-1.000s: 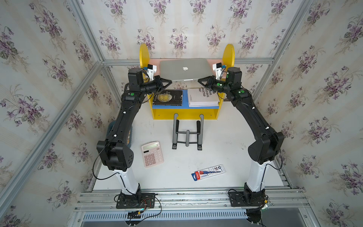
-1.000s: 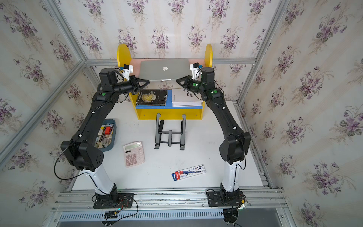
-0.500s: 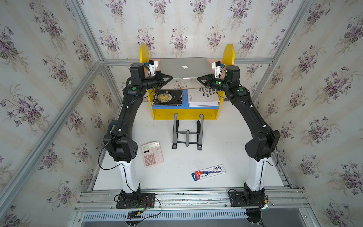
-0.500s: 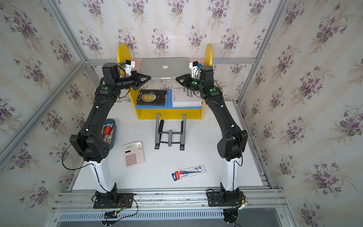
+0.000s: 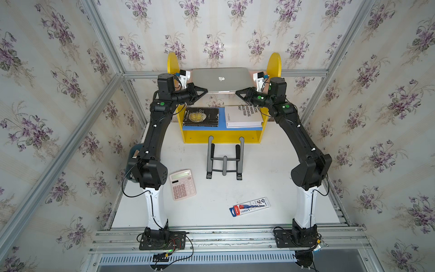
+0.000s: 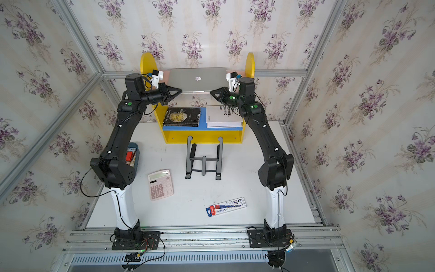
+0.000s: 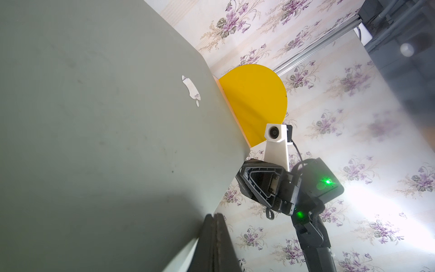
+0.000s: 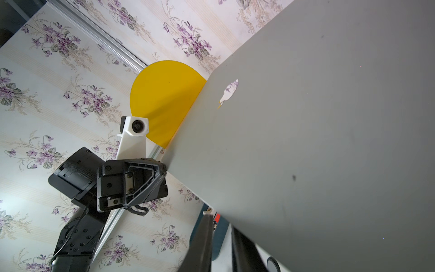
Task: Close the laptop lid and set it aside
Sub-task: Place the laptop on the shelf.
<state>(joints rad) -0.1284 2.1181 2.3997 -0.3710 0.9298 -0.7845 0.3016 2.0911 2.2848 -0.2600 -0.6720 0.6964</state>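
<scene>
Laptop (image 5: 221, 79) closed, lying flat on top of the yellow shelf (image 5: 222, 136), directly between both grippers.
Left gripper (image 5: 204, 90) fully closed and empty, tip at the laptop's near left corner. Right gripper (image 5: 237, 92) all but closed, a thin slit between its fingers (image 8: 200, 242), gripping nothing, tip at the near right corner. Laptop lid (image 7: 94, 117) faces up, logo showing.

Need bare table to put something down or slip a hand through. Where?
Widest bare patch: between stand and right arm. Smaller: between calculator and blister pack. Crowded: atop the shelf, laptop with left pincer and right pincer at its front corners.
</scene>
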